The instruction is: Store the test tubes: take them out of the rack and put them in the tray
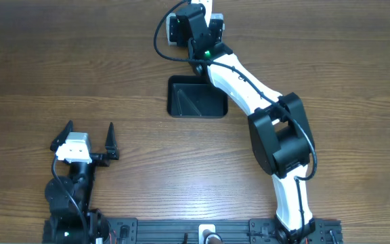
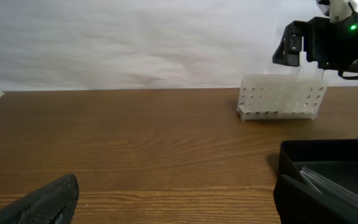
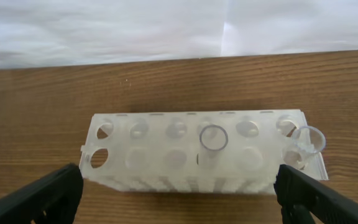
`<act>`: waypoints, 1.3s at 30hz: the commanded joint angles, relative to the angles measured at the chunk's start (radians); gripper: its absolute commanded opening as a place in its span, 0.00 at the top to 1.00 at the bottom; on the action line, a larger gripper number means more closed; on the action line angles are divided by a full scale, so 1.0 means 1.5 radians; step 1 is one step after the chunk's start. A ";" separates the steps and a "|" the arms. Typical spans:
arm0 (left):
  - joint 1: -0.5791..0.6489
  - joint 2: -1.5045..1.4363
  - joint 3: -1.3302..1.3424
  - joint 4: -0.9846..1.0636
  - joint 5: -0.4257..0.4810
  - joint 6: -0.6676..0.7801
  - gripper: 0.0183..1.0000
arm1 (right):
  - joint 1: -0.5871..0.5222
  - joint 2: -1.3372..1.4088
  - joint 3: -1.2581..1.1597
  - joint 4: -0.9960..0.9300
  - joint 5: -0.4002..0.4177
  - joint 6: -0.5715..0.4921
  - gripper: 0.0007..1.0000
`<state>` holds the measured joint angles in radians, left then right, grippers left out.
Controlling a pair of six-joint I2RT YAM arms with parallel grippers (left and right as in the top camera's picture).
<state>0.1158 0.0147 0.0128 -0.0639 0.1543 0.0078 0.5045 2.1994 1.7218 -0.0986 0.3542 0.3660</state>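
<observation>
Surface: a brown wood-grain table (image 1: 59, 68) is carrying the whole setup. A plain white wall (image 2: 135, 37) is closing off its far edge.

Right arm (image 1: 276, 135): white and black links are stretching from its base to the table's far side. A green light is glowing near the wrist.

Left arm (image 1: 70, 190): it is sitting folded close to its base, well apart from the rack and the tray.

Tray (image 1: 171, 95): a black rectangular tray is lying on the table between the two grippers. It is ahead of the left gripper and off to its right. It is on the base side of the right gripper, near it.

Rack (image 3: 166, 158): a translucent white test tube rack with two rows of holes is standing directly below the right gripper, long side across the fingers' gap. Seen from the left wrist it is beyond the tray, next to the wall.

Right gripper (image 3: 178, 180): its fingers are spread wide, but less than the rack's length. It is gripping nothing and hovering above the rack.

Left gripper (image 1: 90, 129): its fingers are spread wide with nothing between them. It is pointing toward the far edge.

Test tubes: one clear tube (image 3: 213, 138) is standing in a middle hole of the rack, roughly centred under the right gripper. A second tube (image 3: 307, 140) is standing at one end of the rack, near one finger. At least one clear tube (image 2: 334, 186) is lying flat inside the tray.
</observation>
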 commanded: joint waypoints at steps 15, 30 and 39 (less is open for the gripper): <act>0.005 -0.007 -0.004 0.001 0.008 0.009 0.00 | -0.011 0.056 0.017 0.074 0.029 -0.031 0.02; 0.005 -0.007 -0.004 0.001 0.008 0.009 0.00 | -0.012 0.056 0.017 0.068 0.044 -0.039 0.29; 0.005 -0.007 -0.004 0.001 0.008 0.010 0.00 | -0.017 0.060 0.017 0.064 0.050 -0.048 0.30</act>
<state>0.1158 0.0147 0.0128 -0.0639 0.1543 0.0078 0.4911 2.2684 1.7260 -0.0032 0.4038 0.3061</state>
